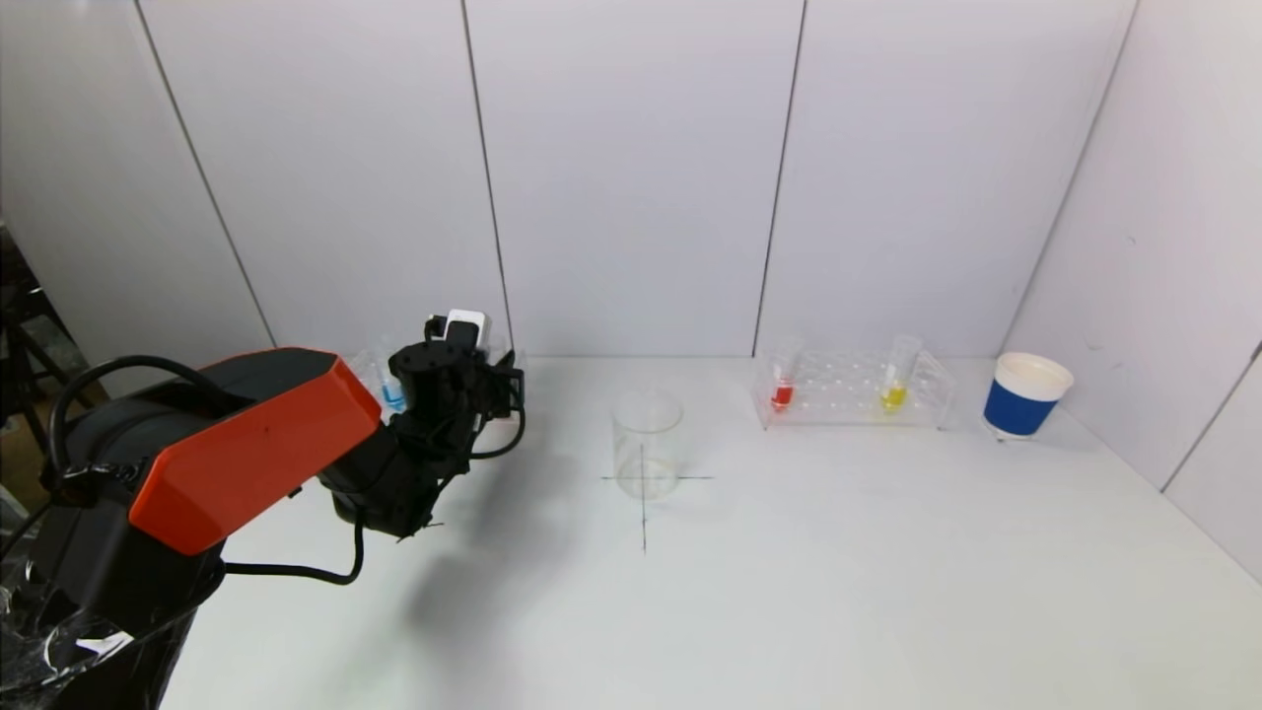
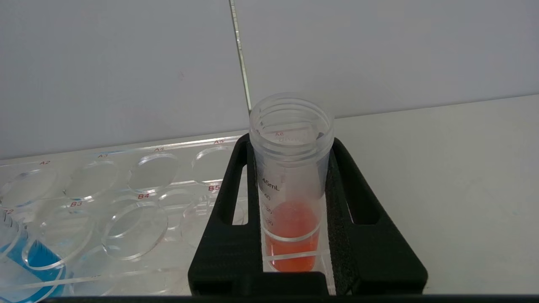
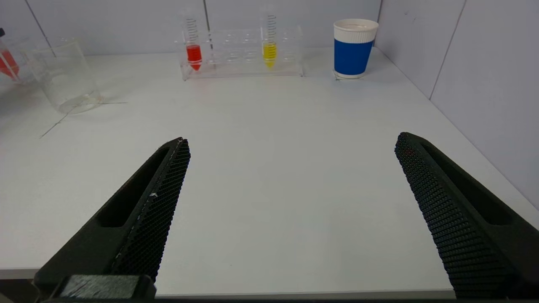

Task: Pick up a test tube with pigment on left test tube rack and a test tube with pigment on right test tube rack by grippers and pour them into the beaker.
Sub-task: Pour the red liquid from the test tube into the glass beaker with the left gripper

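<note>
My left gripper (image 2: 290,141) is at the left clear rack (image 2: 139,185), its two black fingers pressed against either side of an open test tube of orange-red pigment (image 2: 291,227) that stands upright in the rack. A tube of blue pigment (image 2: 25,261) stands in the same rack and also shows in the head view (image 1: 392,394). The empty glass beaker (image 1: 646,444) stands mid-table on a drawn cross. The right rack (image 1: 853,390) holds a red tube (image 1: 783,385) and a yellow tube (image 1: 895,380). My right gripper (image 3: 293,139) is open and empty, high over the table's near edge.
A blue and white paper cup (image 1: 1023,394) stands right of the right rack, close to the side wall. White wall panels close the back and right of the table. My left arm (image 1: 246,444) covers most of the left rack in the head view.
</note>
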